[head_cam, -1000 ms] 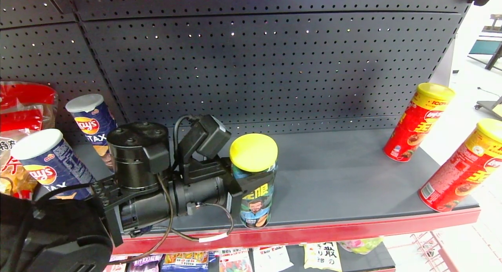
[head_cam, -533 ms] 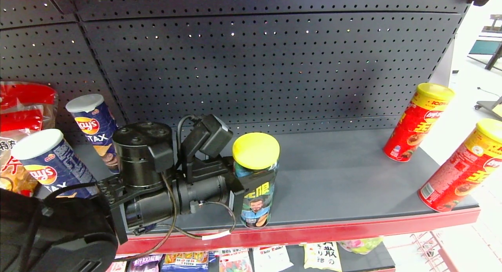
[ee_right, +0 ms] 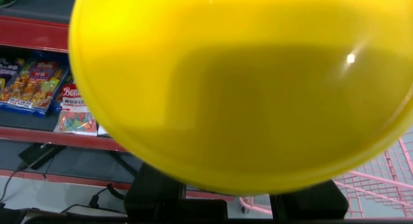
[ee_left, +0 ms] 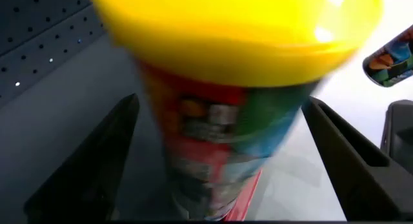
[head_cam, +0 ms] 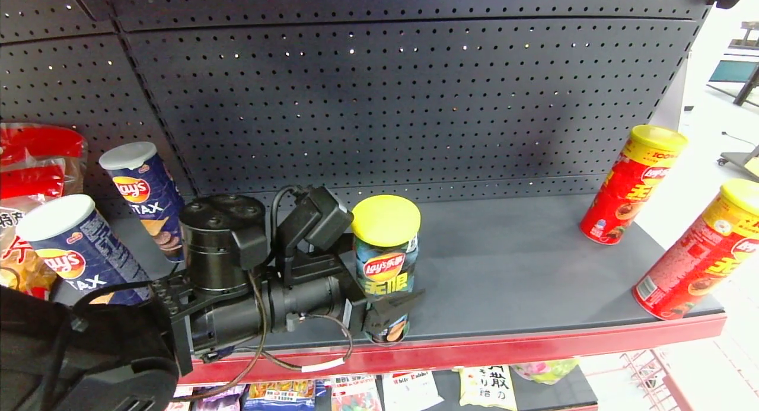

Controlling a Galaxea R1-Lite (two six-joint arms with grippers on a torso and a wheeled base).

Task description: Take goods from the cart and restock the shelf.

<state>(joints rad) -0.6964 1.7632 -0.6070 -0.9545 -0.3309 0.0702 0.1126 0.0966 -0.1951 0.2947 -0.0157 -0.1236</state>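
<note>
**Q:** Left jaws, state?
**A:** Wide open, holding nothing. The can [head_cam: 385, 263] stood upright between them on the shelf [head_cam: 522, 268], near its front lip. The left wrist view showed a gap on each side, and neither finger touched the wall.

**Q:** Handling estimate?
**A:** My judgement: a light, stiff tube with a smooth printed wall. It was tall and narrow, so a sideways nudge could tip it. The place to grip was mid-body, below the yellow lid [head_cam: 385, 220] and never on the lid, which might pop off. A moderate squeeze would do, since a hard one could dent the wall.

**Q:** Right jaws?
**A:** A second can [ee_right: 245, 88] sat in them, lid facing the wrist camera. The lid hid the contact, but nothing else supported the can, so I judged them closed on it.

**Q:** Neighbours?
**A:** The blue cans [head_cam: 139, 191] stood to the left beyond my arm. The red cans [head_cam: 631, 185] were well apart on the right.
</note>
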